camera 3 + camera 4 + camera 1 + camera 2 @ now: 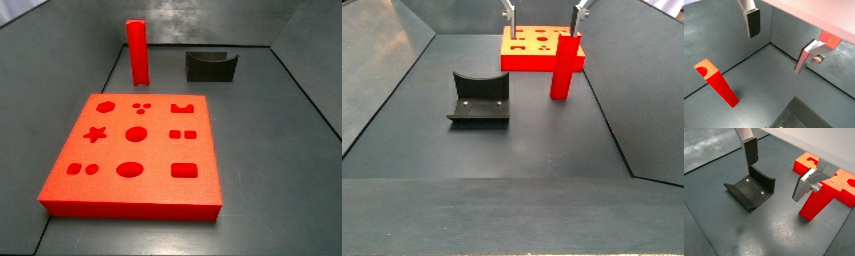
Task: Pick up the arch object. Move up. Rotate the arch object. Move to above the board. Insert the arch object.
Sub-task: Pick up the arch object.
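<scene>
Fingers: both fingers [749,150] of the gripper [544,12] hang spread apart with nothing between them, high above the table [134,150].
Risk: the arch object [136,50] is tall and slender; a descent off to one side could likely knock it over.
Dark grey block: block [480,100] rests on the surface beside the bar, apart from it.
Arch object: stands upright just beyond the board's edge, below the fingers and untouched.

Even soft light, faint floor sheen, sharp focus; gripper [777,47] unblurred.
</scene>
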Available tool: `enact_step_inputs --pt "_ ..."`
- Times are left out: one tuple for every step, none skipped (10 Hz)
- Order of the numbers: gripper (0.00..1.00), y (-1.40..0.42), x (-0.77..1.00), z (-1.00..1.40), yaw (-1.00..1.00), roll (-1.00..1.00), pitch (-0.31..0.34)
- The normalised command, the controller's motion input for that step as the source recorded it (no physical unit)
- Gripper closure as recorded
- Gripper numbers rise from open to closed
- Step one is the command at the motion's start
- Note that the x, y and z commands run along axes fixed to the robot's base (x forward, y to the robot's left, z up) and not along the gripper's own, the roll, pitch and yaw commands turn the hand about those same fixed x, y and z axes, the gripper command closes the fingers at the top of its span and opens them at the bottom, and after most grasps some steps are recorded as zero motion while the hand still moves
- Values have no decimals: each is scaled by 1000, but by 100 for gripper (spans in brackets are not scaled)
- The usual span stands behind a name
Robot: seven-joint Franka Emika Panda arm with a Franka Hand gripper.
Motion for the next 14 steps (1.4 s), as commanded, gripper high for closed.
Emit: enact_step_inputs --pt "0 -563 -337 6 440 250 -123" --pt "0 -617 -420 63 380 250 -124" --pt "0 -657 -577 40 349 254 -146" --pt "0 -623 -649 0 257 253 -161" --pt "0 -589 -806 -71 20 150 -221" --pt "0 -409 -546 -234 -51 26 -210" --pt "0 -117 -86 -363 -120 0 -173" --pt "0 0 100 -391 -183 0 -123" --pt "0 0 260 -329 -220 0 -46" --pt "0 0 189 -340 -140 0 -46" --pt "0 -177 0 -383 0 0 -96" --pt "0 -209 -31 -406 0 16 -79" --pt "0 -163 0 -429 0 0 -93" --pt "0 -86 0 -431 0 0 -91"
